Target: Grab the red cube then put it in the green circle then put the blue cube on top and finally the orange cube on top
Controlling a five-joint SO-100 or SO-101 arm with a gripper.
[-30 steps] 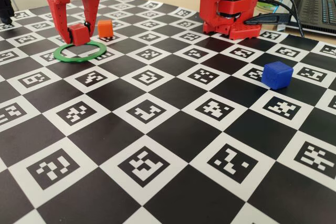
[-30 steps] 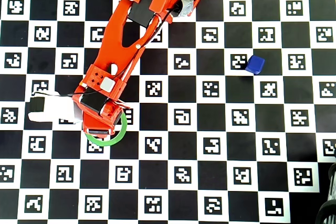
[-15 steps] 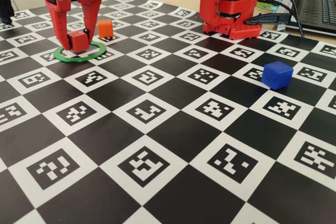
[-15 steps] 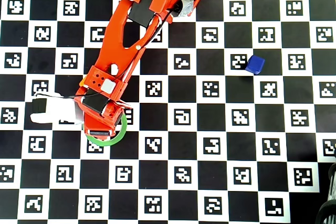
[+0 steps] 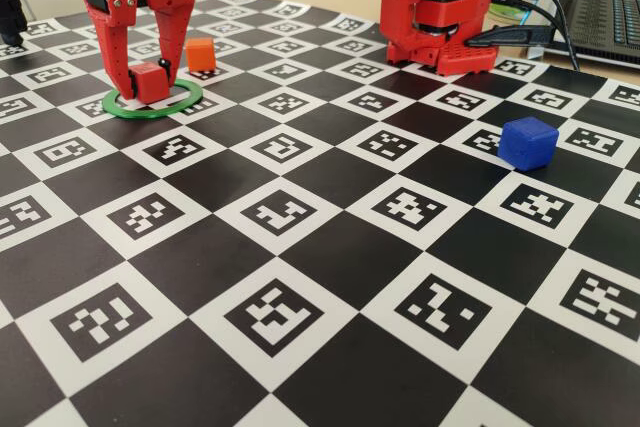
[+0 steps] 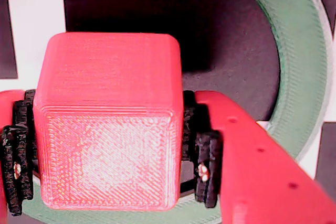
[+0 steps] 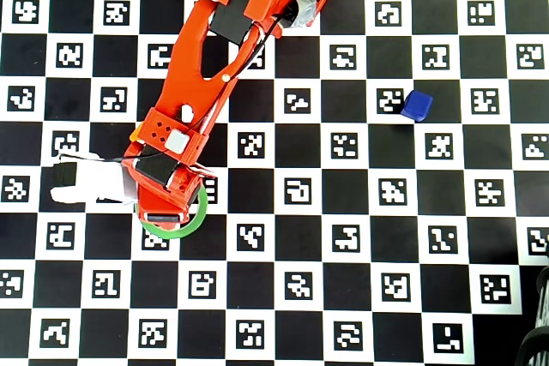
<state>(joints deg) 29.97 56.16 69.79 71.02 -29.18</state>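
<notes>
Wrist view: gripper (image 6: 107, 148) pinching the red cube (image 6: 107, 121) over the green circle (image 6: 299, 61).
Fixed view: orange cube (image 5: 201, 54) sits just behind; blue cube (image 5: 528, 142) well apart.

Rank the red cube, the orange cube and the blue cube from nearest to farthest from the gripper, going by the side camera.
In the fixed view, from the gripper:
1. The red cube, held between the fingers, over the green ring.
2. The orange cube, just right of the gripper and behind the ring.
3. The blue cube, far off to the right.
</notes>
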